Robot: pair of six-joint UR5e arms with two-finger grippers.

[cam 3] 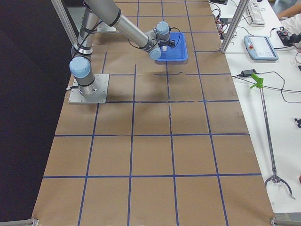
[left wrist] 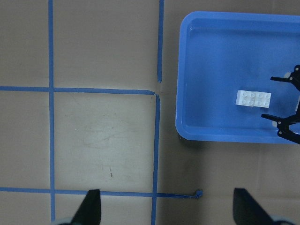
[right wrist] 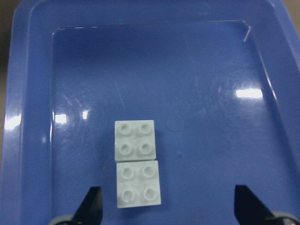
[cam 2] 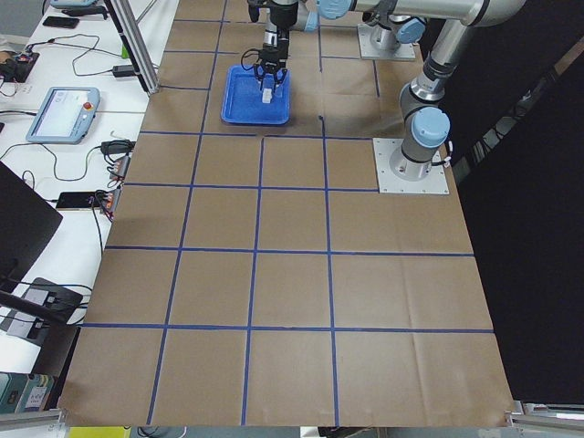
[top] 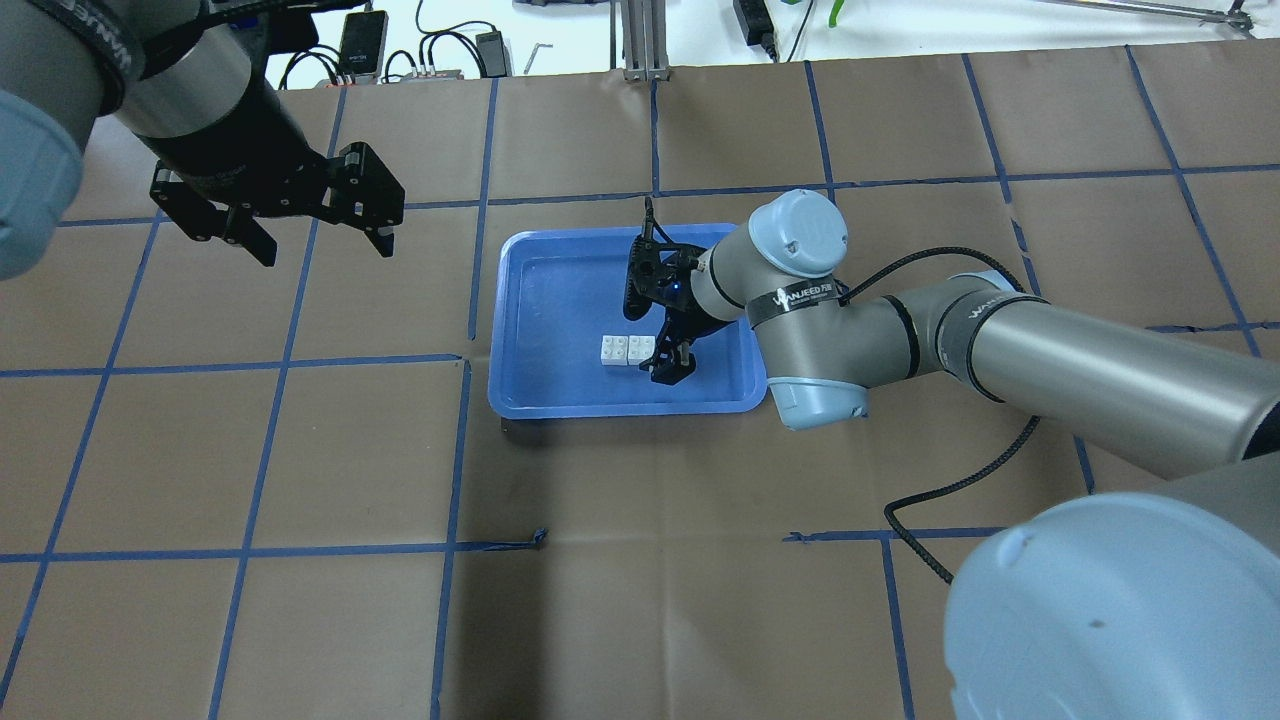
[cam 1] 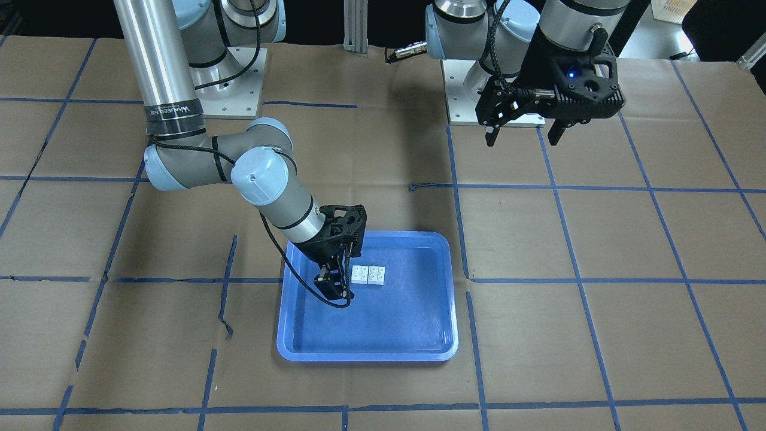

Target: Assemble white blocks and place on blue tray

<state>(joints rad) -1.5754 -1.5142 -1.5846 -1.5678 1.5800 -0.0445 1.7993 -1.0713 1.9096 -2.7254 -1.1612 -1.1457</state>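
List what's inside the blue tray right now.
Two white blocks lie side by side, touching, studs up, on the floor of the blue tray. The open right tool hangs next to them, empty. Nothing else shows. The floor beneath the blocks is covered.

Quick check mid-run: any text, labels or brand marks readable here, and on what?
"WANJEED": black band on the right arm; characters after it too small to read.
Pendant screen: too small to read.
White blocks, blue tray: no text.
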